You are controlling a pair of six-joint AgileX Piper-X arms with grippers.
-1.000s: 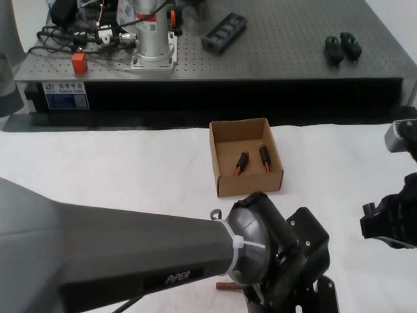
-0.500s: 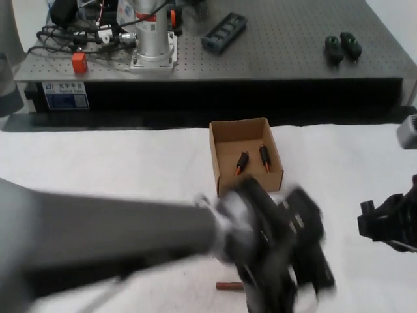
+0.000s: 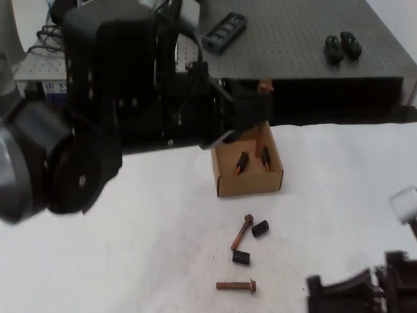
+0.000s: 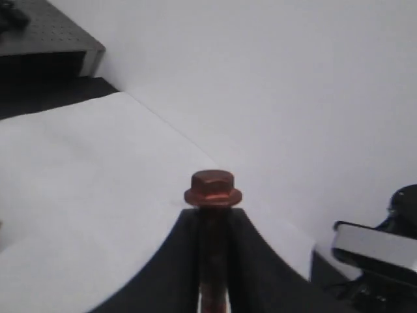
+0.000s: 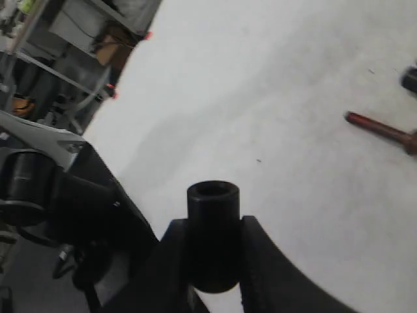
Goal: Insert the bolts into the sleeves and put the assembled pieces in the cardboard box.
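Note:
My left gripper (image 4: 212,220) is shut on a copper bolt (image 4: 212,190), head up between the fingers. In the high view that bolt (image 3: 262,114) hangs upright over the far rim of the cardboard box (image 3: 249,181), held by the left gripper (image 3: 251,116). Two assembled pieces (image 3: 242,162) (image 3: 264,158) lie inside the box. My right gripper (image 5: 213,225) is shut on a black sleeve (image 5: 213,203), open end up, low near the front right edge (image 3: 345,293). On the cloth lie two loose bolts (image 3: 242,233) (image 3: 236,285) and two sleeves (image 3: 260,228) (image 3: 241,257).
A white cloth (image 3: 130,248) covers the work area. Behind it stands a perforated metal bench (image 3: 293,39) with a black slotted block (image 3: 223,31) and two black round parts (image 3: 342,45). The left arm's bulk (image 3: 98,117) hides the back left.
The left arm rose from the front of the cloth and swung back to above the box with the bolt. The right gripper dropped toward the near edge. The loose bolts and sleeves became visible.

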